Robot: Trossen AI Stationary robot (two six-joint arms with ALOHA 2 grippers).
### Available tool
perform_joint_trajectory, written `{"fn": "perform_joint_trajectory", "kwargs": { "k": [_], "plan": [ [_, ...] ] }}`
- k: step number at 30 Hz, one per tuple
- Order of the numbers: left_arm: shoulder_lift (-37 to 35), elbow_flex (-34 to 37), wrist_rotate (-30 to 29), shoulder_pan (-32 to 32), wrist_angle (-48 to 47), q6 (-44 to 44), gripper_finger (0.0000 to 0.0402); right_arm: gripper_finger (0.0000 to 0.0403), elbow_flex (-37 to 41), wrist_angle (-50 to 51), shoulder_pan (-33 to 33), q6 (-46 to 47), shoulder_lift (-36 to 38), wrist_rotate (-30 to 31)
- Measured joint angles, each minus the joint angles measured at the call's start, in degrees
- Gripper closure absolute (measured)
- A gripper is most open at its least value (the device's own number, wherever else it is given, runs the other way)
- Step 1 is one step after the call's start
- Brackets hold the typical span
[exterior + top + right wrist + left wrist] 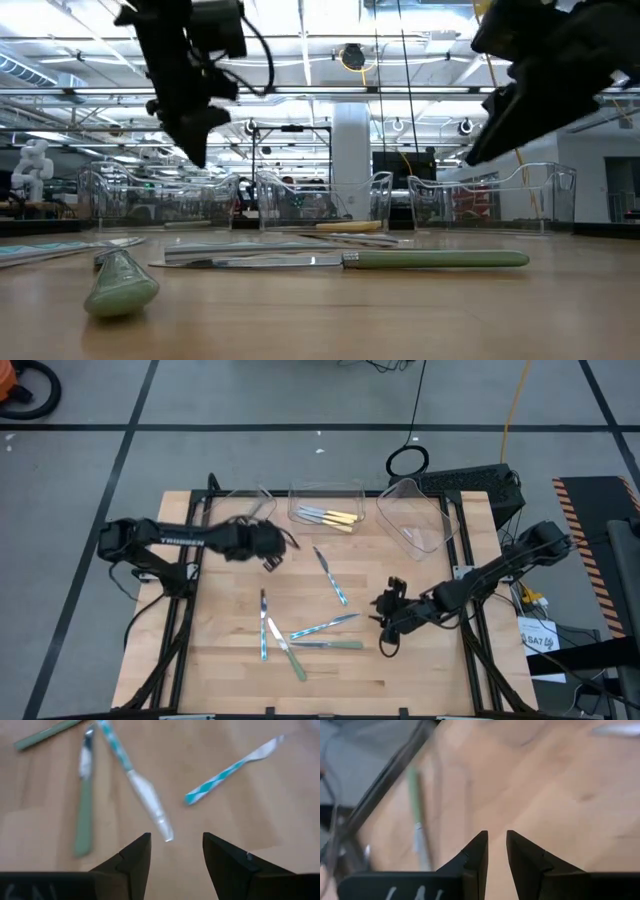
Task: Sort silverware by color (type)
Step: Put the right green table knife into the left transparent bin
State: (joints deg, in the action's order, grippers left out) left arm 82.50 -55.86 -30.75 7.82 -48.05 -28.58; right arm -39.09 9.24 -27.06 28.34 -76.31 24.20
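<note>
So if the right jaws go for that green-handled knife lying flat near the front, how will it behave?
The green-handled knife lies flat against the wooden table, so the open right gripper probably gets little edge to pinch. Its polished blade looks slippery and may skid or pivot when nudged. It looks slim, stiff and light, unlikely to bend or roll.

Robotics lab or industrial test hall, not a home. Grey concrete floor [250, 400] marked with dark tape lines into bays. Wooden work table [330, 660] on a black metal frame, two dark robot arms bolted at its sides. Yellow cable [512, 405] and black leads run loose across the floor; a black-and-orange hazard strip [578, 510] lies beside the rig. Low view across the table: high open ceiling with exposed trusses and strip lights [300, 70], a white column [351, 160], more equipment racks behind. A small white humanoid robot figure [30, 165] stands far off.
</note>
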Motion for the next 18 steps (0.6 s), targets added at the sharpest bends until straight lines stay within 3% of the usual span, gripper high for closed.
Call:
{"fn": "perform_joint_trajectory", "kwargs": {
  "k": [8,18],
  "plan": [
    [0.0,0.0,-2.3,-17.2,13.4,-1.9,0.0323,0.0227,0.0,-16.4,-4.2,-3.3,-10.8,-2.4],
    [8.1,0.0,-2.4,-32.2,30.3,3.4,0.0323,0.0173,0.0,-29.2,-4.6,-7.3,-20.3,-3.5]
  ]
}}
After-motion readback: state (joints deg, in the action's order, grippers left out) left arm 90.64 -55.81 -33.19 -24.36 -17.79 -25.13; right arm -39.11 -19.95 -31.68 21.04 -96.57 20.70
